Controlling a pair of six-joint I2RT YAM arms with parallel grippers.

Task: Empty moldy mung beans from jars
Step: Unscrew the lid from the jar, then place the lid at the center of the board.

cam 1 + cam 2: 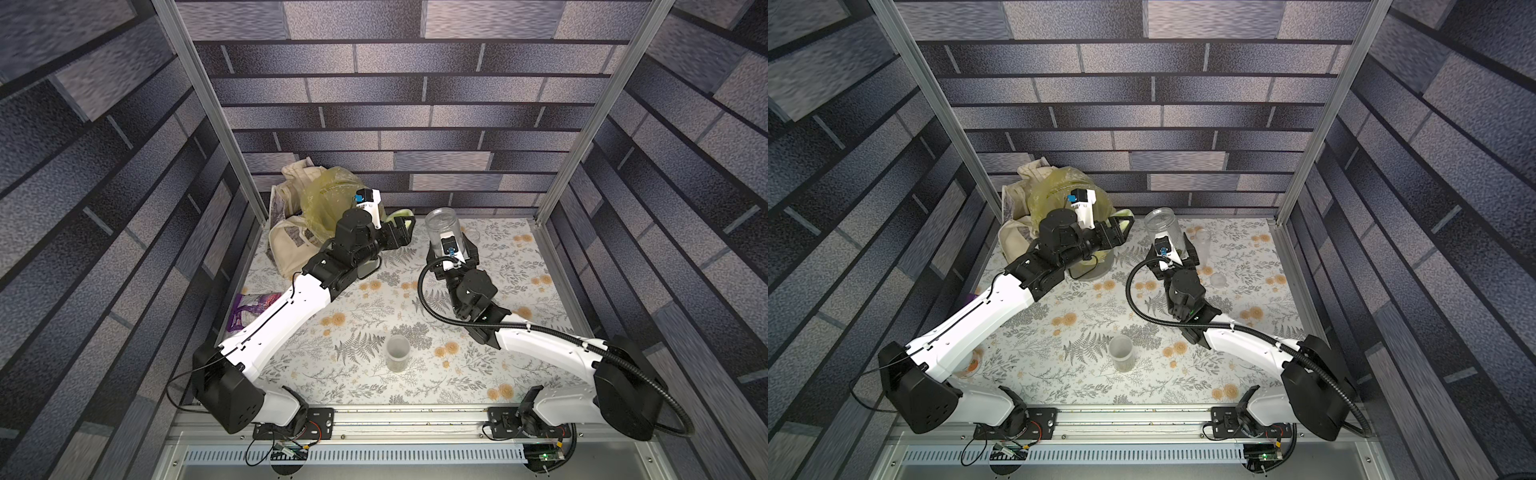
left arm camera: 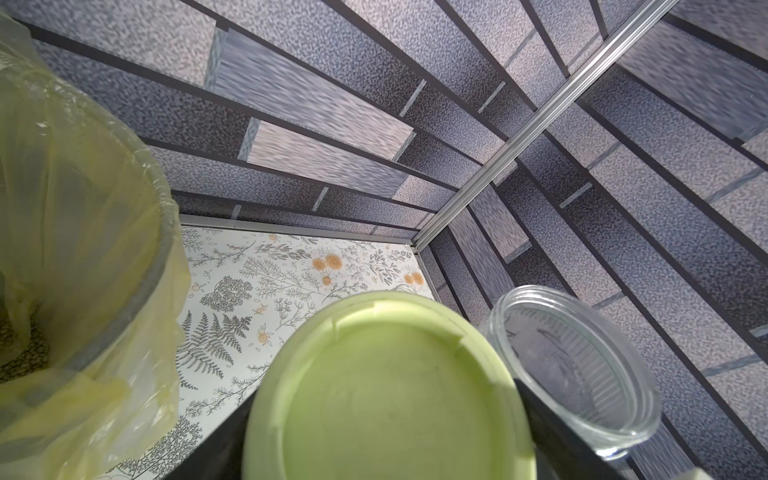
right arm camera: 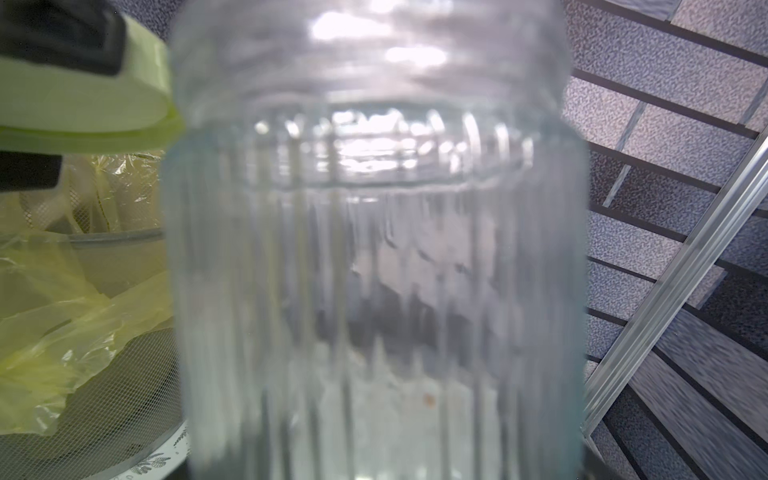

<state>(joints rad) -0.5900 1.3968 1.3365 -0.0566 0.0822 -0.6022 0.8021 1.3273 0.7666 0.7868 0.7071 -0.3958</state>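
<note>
Clearly the wide jar [image 1: 441, 224] is off the tabletop [image 1: 374, 299], at about 1 o'clock, with the right end effector [image 1: 454, 250] clamped around its lower body. Its mouth is open and facing up. No beans show through the ribbed wall in the right wrist view, though that view is blurred.

The left end effector [image 1: 404, 227] is closed on the lime-green lid [image 2: 386, 395], gripping it across its edge just beside the jar's rim.

I judge the jar to be rigid, light now, and smooth enough to slip. The vertical ribs should help the pads, so a mid-body hold suits it better than one at the threaded neck. I cannot tell whether it is glass or hard plastic, so set it down gently.

The short jar [image 1: 397, 353] stands upright near 6 o'clock with no beans at its bottom.
</note>
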